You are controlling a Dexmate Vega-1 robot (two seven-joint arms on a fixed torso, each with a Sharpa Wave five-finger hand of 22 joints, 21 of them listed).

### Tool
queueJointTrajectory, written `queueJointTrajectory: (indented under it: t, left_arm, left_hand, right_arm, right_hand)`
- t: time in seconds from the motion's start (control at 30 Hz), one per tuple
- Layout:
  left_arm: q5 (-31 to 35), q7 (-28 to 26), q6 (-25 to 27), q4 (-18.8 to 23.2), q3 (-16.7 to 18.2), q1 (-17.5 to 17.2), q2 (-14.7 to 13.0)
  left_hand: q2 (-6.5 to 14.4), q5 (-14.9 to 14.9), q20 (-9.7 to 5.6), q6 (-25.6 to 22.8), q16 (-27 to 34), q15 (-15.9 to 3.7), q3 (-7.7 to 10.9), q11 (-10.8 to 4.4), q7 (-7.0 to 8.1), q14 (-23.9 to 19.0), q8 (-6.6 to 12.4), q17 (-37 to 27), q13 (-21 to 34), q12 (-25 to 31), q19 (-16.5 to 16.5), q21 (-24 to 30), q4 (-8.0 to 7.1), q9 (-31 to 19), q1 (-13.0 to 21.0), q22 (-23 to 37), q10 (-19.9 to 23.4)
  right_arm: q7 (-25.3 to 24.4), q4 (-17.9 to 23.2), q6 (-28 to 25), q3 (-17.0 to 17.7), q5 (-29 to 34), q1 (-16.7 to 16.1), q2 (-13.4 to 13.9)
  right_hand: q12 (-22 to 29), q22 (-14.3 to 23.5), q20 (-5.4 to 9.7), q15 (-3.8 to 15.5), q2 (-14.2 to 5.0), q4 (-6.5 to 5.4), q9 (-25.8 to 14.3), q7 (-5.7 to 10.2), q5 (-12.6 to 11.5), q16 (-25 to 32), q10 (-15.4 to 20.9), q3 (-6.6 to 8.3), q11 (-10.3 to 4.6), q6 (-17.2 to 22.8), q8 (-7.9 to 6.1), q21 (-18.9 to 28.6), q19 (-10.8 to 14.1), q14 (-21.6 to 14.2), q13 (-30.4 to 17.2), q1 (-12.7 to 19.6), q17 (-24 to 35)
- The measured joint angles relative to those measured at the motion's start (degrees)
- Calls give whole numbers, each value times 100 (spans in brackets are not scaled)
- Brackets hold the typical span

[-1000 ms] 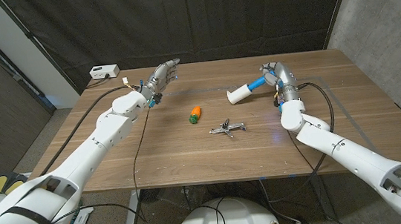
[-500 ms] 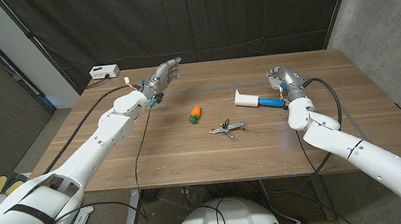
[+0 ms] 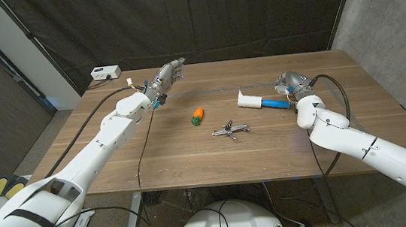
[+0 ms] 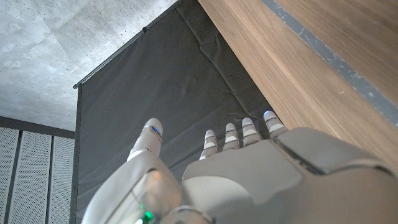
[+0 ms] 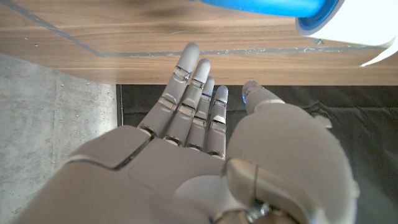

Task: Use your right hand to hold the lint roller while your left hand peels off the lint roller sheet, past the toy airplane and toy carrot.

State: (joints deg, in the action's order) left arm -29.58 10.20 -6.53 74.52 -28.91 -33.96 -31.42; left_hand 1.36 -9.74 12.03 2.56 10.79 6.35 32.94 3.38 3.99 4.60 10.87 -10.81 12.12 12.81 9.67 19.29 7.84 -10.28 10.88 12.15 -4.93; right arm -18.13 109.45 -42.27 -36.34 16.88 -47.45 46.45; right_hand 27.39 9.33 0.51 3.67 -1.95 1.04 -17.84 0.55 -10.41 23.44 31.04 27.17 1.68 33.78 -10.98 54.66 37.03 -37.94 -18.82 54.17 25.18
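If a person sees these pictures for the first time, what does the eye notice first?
The lint roller, white with a blue handle, lies on the table beside the right hand. The small orange toy carrot and grey toy airplane lie mid-table, and the left hand hovers with fingers apart near the far left edge.

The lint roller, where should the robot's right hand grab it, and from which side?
Probably the blue handle. The lint roller lies flat with its white roll pointing toward the toy carrot, handle toward the right hand. Coming from the right side keeps the sheet free for peeling.
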Motion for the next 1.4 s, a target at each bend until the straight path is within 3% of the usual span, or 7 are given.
queueJointTrajectory:
  t: [0.2,0.43,0.73,1.0,1.17,1.2,1.4]
  left_arm:
    - [-11,-18,4,82,3,-46,-4]
    - [-11,-70,50,196,10,-100,-30]
    - [-11,-93,65,246,17,-127,-37]
    - [-34,-50,-13,153,19,-107,13]
    - [-38,-36,-45,88,20,-93,44]
    - [-50,3,-100,78,21,-90,46]
    - [-85,39,-163,17,37,-88,74]
  left_hand:
    - [-13,0,0,0,0,0,0,0,0,0,0,0,0,0,0,0,0,0,-13,0,0]
    - [-13,0,0,0,0,0,0,0,0,0,0,0,0,0,0,0,0,0,-13,0,0]
    - [11,0,0,0,0,0,0,0,0,0,0,1,0,0,0,0,0,0,-37,0,0]
    - [11,-1,0,-3,24,0,-23,0,-3,0,0,1,0,0,0,0,-24,0,-36,0,0]
    - [33,-1,0,-22,24,0,-34,0,-22,0,0,1,0,0,0,0,-34,0,-59,0,0]
    - [33,-1,0,-22,24,0,-47,0,-22,0,0,1,0,0,0,0,-47,0,-59,0,0]
    - [2,-1,0,-22,24,0,-47,0,-22,0,0,1,-1,0,0,0,-47,1,-89,-1,0]
  right_arm:
    - [550,281,-573,-208,-1,162,216]
    - [860,466,-817,-467,-5,399,378]
    - [1654,559,-1262,-677,58,605,464]
    - [2219,614,-1584,-1462,442,1281,527]
    - [2531,587,-1747,-1637,701,1416,519]
    - [2585,536,-1777,-1951,752,1651,478]
    - [2917,428,-1941,-2328,1084,1924,410]
  right_hand:
    - [-211,0,-73,-39,123,182,116,18,0,-247,-183,56,-15,-177,0,-351,-604,351,90,-98,-127]
    - [-438,0,-279,-74,439,69,230,67,-62,-382,-391,-214,-1,-415,0,-636,-950,662,154,-551,-154]
    - [-625,16,-429,-93,345,181,317,89,-172,-504,-602,-106,-6,-598,0,-808,-1100,948,209,-520,-231]
    - [-687,16,-459,-103,336,427,374,119,-216,-582,-632,35,-36,-628,0,-932,-1132,958,233,-266,-287]
    - [-709,15,-431,-73,336,450,374,119,-216,-595,-632,58,-37,-628,0,-958,-1162,988,233,-220,-313]
    - [-709,15,-430,-83,336,450,374,119,-216,-595,-632,58,-37,-628,0,-958,-1162,999,233,-220,-313]
    - [-709,15,-409,-104,336,482,401,141,-216,-595,-610,90,-59,-605,-28,-1024,-1183,1019,233,-220,-313]
